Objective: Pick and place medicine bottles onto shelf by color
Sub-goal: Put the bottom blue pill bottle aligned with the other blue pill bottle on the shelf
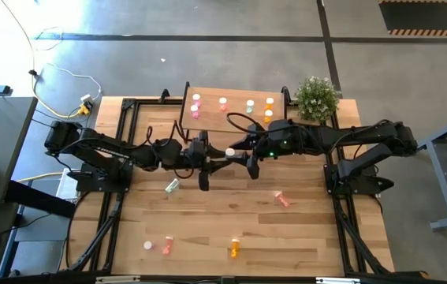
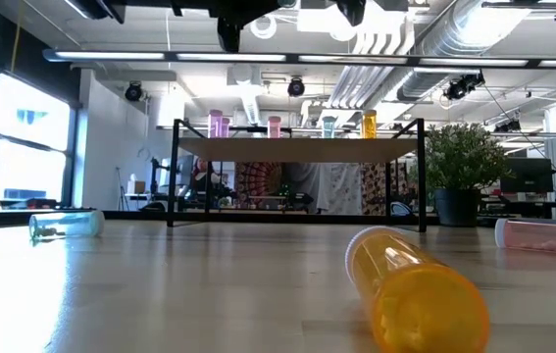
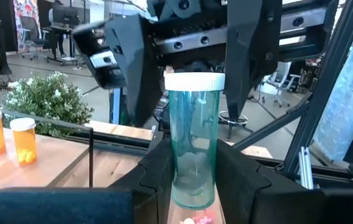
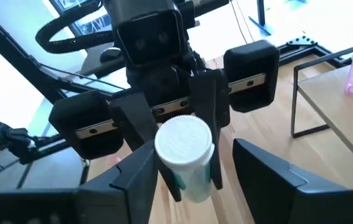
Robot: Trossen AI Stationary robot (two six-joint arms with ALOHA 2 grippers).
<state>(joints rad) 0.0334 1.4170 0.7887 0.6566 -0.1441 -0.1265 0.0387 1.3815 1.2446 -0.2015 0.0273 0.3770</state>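
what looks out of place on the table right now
Several medicine bottles lie tipped on the tabletop instead of standing: an orange bottle, a green bottle and a pink bottle. Those on the shelf stand upright.

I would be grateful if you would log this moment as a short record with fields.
Held item: pale green translucent bottle with a white cap, above the table
Left claw: shut on the bottle's lower body
Right claw: open, fingers either side of the cap end
Light-wood shelf on black legs: pink, green and orange bottles standing
Plank tabletop: several bottles lying loose, among them an orange translucent bottle on its side
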